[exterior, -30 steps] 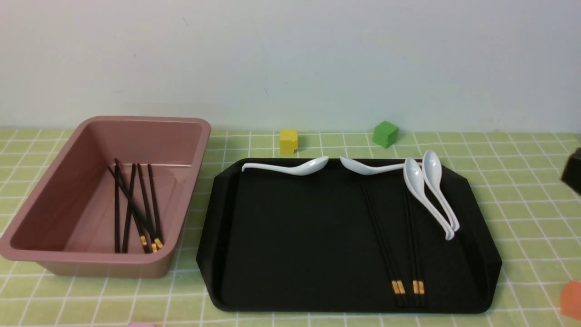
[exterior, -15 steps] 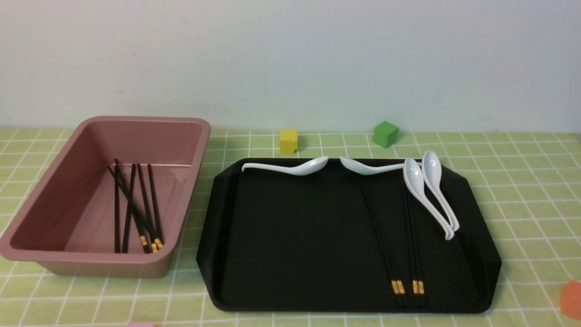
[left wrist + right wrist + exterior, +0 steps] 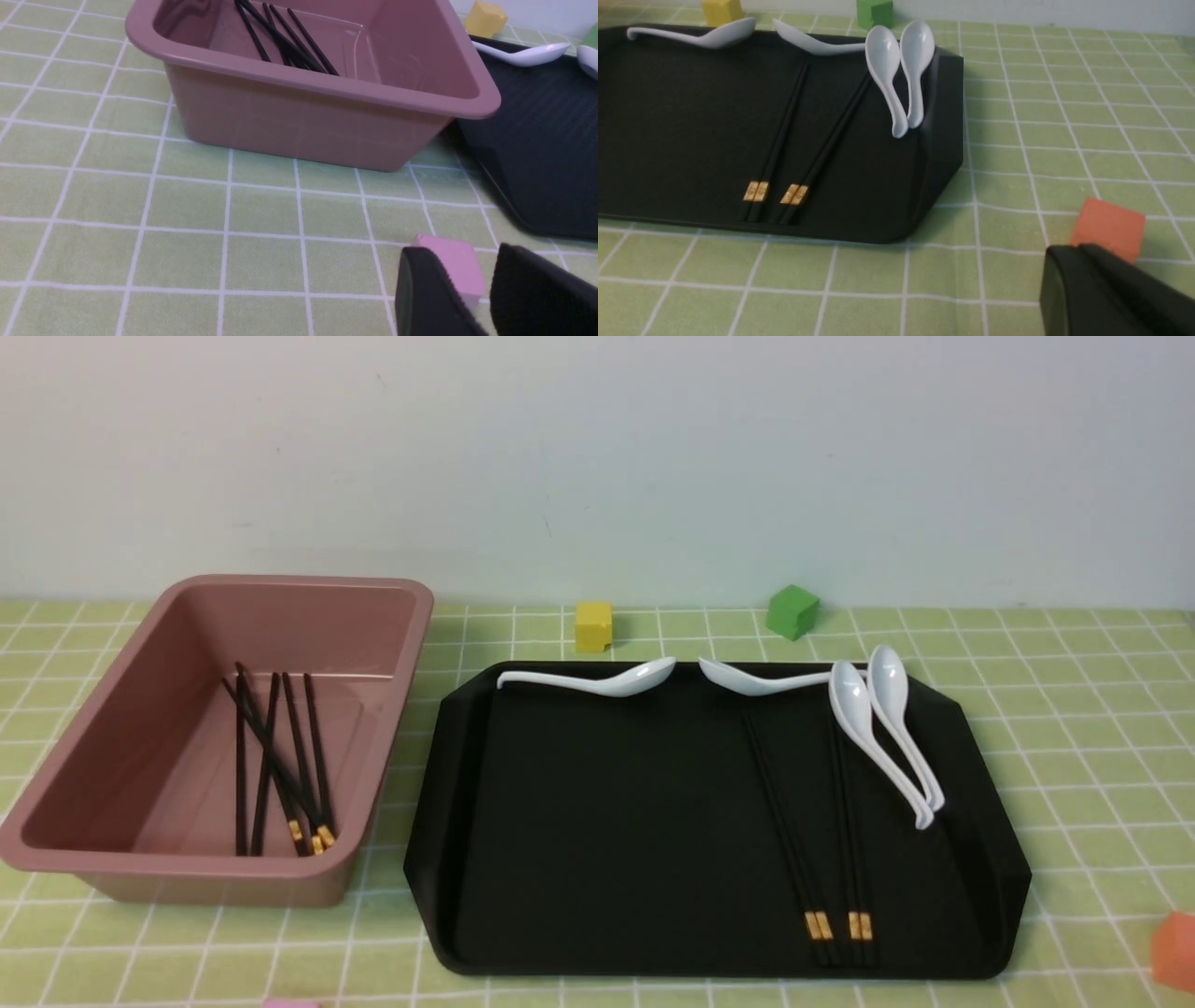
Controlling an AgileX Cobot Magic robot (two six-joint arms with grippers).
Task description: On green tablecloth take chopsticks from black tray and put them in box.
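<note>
Pink cube [image 3: 291, 1003] mostly cut off by front view's btm edge; orange cube [image 3: 1174, 952] partly, R edge.

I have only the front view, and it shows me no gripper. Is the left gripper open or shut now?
Observer: The left gripper is open; its jaws stand apart.
Operator: Thank you. At the bottom edge I see a small piece of pink. What is it, please?
Observer: It is a pink block on the cloth, seen partly through the gap of the left jaws.
Operator: And the right gripper, how does it stand?
Observer: The right gripper looks shut; no gap shows between its jaws.
</note>
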